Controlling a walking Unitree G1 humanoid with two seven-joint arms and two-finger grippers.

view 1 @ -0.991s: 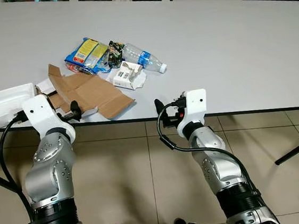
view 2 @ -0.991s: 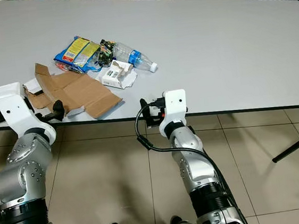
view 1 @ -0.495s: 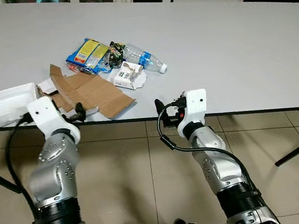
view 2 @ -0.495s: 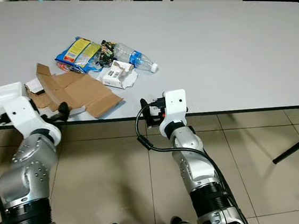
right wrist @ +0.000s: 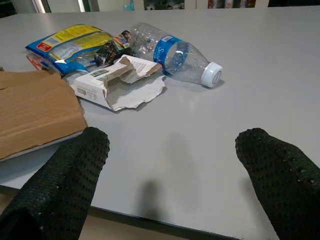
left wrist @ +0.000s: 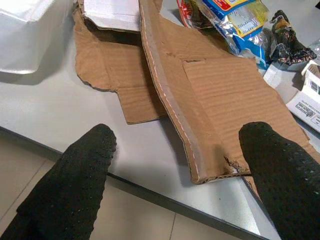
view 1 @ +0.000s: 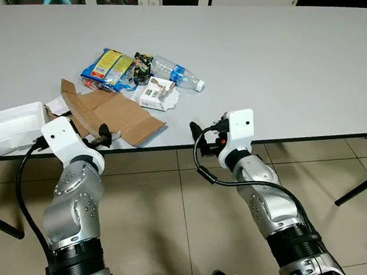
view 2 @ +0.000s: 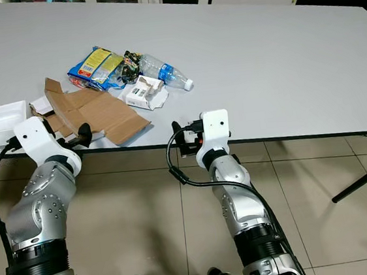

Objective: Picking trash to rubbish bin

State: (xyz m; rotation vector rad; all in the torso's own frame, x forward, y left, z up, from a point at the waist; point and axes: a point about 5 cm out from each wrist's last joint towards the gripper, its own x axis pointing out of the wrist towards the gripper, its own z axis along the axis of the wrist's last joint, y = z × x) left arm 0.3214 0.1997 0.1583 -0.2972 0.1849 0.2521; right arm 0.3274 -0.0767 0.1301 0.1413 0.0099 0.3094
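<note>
- Fingers first: our left gripper (left wrist: 175, 165) has both black fingers (left wrist: 75, 180) spread wide apart, nothing between them, poised just over the table's near edge and pointing at the cardboard.
- Same story on the right gripper (right wrist: 172, 175): fingers (right wrist: 65, 175) splayed wide, holding nothing, bare tabletop between them.
- We see the left arm (view 1: 73, 208) bent up from the elbow, its white wrist block (view 1: 62, 136) level with the grey table (view 1: 280, 55) edge, the gripper tip just past the rim beside the cardboard's near corner.
- The right arm (view 1: 269, 201) is raised the same way, its wrist block (view 1: 238, 126) sitting level with the table edge, well right of the trash pile.
- Now the trash, all clustered on the table's left side: a flattened brown cardboard piece (view 1: 112, 112) lies nearest us, its corner reaching the table edge.
- Beyond it, a torn white carton (view 1: 156, 93), and touching that, a crushed clear plastic bottle (view 1: 175, 72) with a blue label and white cap, lying on its side.
- A yellow-and-blue snack packet (view 1: 107, 68) sits at the back, with a dark crumpled wrapper (view 1: 141, 66) between it and the bottle.
- A white foam tray (view 1: 2, 130) rests at the table's left edge, just beside the cardboard.
- Below us, tan floor tiles (view 1: 165, 211).
</note>
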